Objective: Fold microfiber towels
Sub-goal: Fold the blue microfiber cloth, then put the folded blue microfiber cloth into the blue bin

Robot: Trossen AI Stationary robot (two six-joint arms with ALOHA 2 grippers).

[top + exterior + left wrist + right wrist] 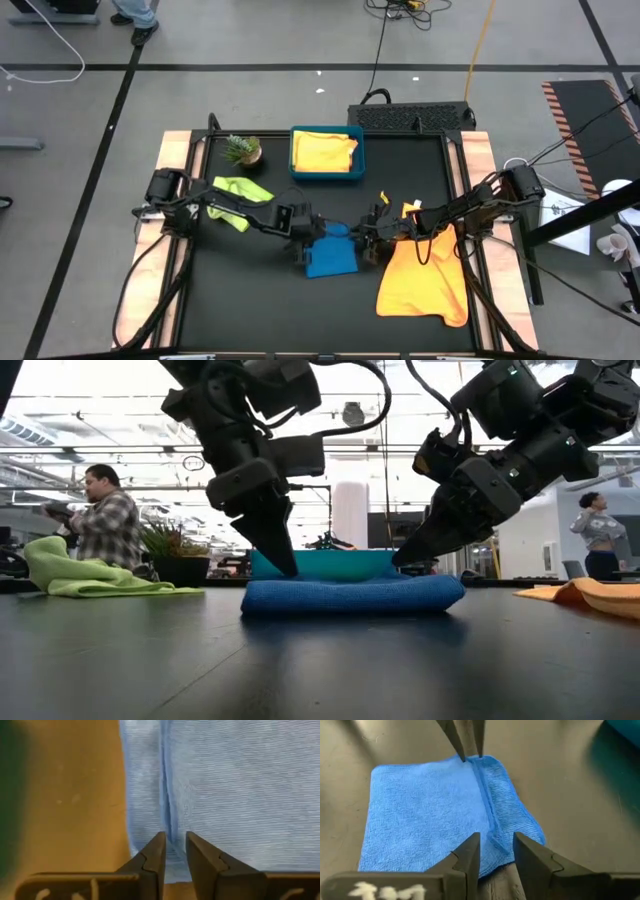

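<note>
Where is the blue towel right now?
In the high view, the folded blue towel lies mid-table between both grippers, left of the orange towel.

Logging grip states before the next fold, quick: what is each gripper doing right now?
Left gripper: open a little, at one edge of the folded blue towel, holding nothing.
Right gripper: open, at the opposite edge, holding nothing.

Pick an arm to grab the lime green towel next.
Left. The lime green towel lies on the left arm's side of the table, near its base. Both the left gripper and right gripper are at the folded blue towel, fingers parted.
</note>
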